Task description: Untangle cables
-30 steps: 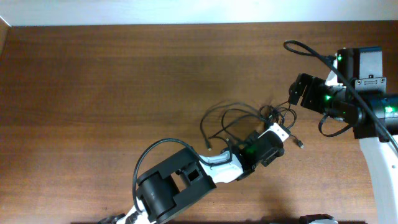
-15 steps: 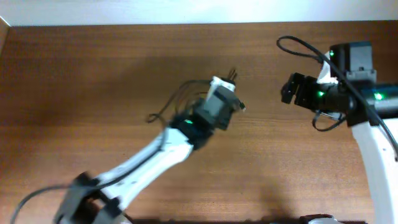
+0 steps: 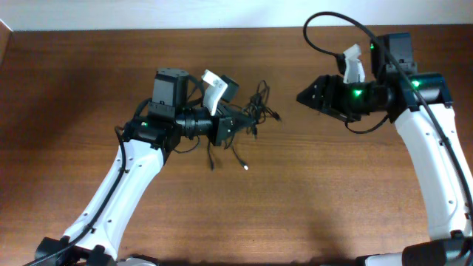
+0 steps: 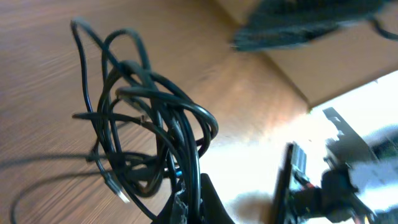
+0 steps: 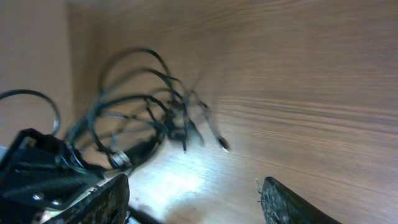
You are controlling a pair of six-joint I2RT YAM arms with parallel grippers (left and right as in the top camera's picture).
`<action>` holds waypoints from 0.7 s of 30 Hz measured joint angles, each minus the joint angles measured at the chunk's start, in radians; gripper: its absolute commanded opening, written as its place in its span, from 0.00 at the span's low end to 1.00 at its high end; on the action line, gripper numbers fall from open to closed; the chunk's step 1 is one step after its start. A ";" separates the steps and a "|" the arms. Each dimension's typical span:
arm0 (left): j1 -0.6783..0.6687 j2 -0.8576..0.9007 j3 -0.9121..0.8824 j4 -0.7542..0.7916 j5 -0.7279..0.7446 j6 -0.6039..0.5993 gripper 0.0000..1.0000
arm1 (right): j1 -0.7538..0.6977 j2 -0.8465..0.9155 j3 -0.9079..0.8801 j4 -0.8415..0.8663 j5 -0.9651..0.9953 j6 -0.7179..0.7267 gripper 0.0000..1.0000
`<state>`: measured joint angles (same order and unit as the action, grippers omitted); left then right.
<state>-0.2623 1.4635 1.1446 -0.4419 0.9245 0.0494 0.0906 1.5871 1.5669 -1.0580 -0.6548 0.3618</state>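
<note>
Left gripper (image 4: pixel 189 200): its dark fingers (image 4: pixel 210 202) are pinched together on the lower end of the bundle; in the overhead view the gripper (image 3: pixel 238 123) points toward the right arm.
Cables: a knot of thin black cords (image 4: pixel 146 124) rises from that pinch in several crossed loops. It is held off the wood, with a soft shadow under it.
Cables from above: the bundle (image 3: pixel 257 109) sticks out past the left fingertips. 2 loose strands with small plug ends trail away under the wrist, toward the near edge.
What covers what: from above, the left wrist body does not hide the point where the cords are pinched; the left wrist view shows it, slightly blurred.
Right gripper (image 5: pixel 194 183): its 2 fingers stand wide apart with nothing between them, aimed at the bundle (image 5: pixel 146 118).
Right gripper from above: the tip (image 3: pixel 306 96) is near the cords but apart from them, with bare wood in the gap.
Table: brown wood-grain tabletop (image 3: pixel 81 81) lies under both arms.
Arm cable: a thicker black cable (image 3: pixel 332 18) loops above the right arm.
Back edge: a pale strip (image 3: pixel 148 11) runs along the far side of the table.
</note>
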 measured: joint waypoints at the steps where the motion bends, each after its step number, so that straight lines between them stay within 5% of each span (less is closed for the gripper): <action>1: -0.002 0.000 0.000 0.000 0.029 0.028 0.00 | 0.012 0.005 0.000 0.012 -0.025 -0.002 0.68; 11: -0.004 0.000 0.000 0.005 0.093 0.093 0.00 | 0.194 0.035 0.000 0.110 -0.071 -0.030 0.64; 15: -0.003 0.000 0.000 0.018 0.093 0.094 0.00 | 0.233 0.035 -0.001 0.143 -0.012 -0.033 0.40; 18: -0.004 0.000 0.000 0.049 0.102 0.097 0.00 | 0.257 0.045 -0.004 0.182 0.017 -0.037 0.04; 21: -0.004 0.000 0.000 0.084 0.127 0.101 0.00 | 0.264 0.101 -0.004 0.216 0.046 -0.051 0.04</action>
<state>-0.2661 1.4635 1.1446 -0.3576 1.0515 0.1501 0.3542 1.6878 1.5627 -0.8421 -0.6086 0.3103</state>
